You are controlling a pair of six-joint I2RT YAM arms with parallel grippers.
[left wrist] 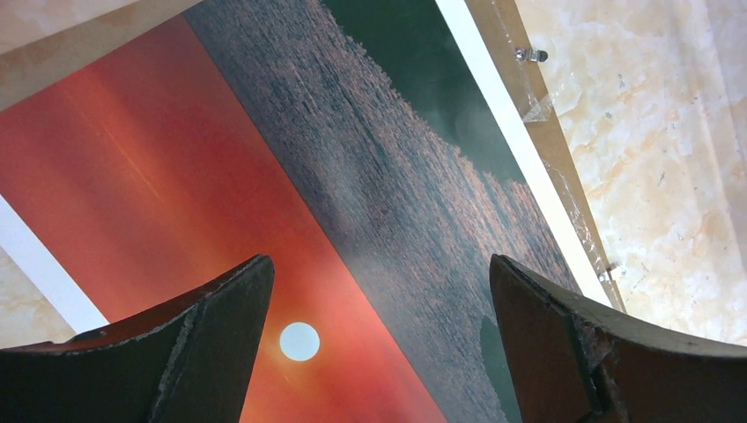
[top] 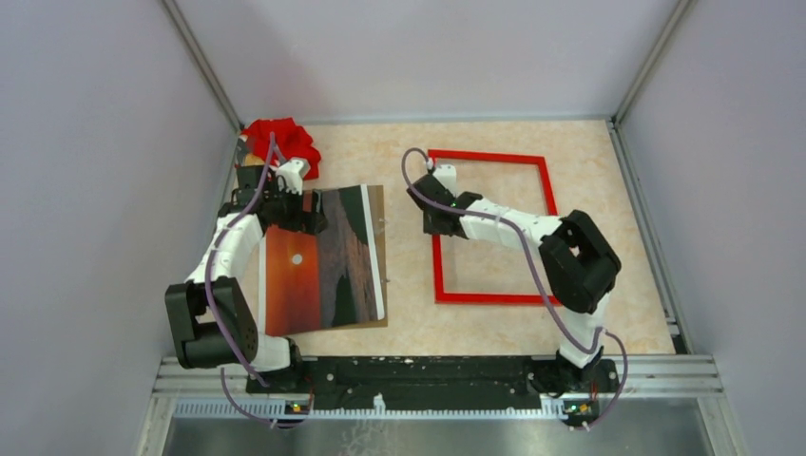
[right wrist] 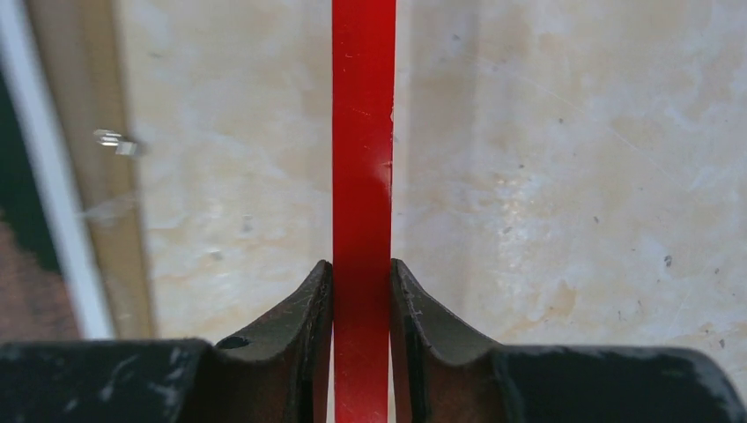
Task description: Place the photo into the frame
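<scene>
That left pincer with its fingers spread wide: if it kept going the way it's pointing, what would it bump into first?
The photo. The left pincer points down at the sunset print, open, with nothing in between. How much gap there is to the print is hard to judge.

The photo [left wrist: 291, 176] is smooth printed paper on matt brown board [left wrist: 546, 132]; the frame [right wrist: 362, 132] is smooth, glossy red; the tabletop [right wrist: 546, 176] looks like polished marbled stone.
</scene>
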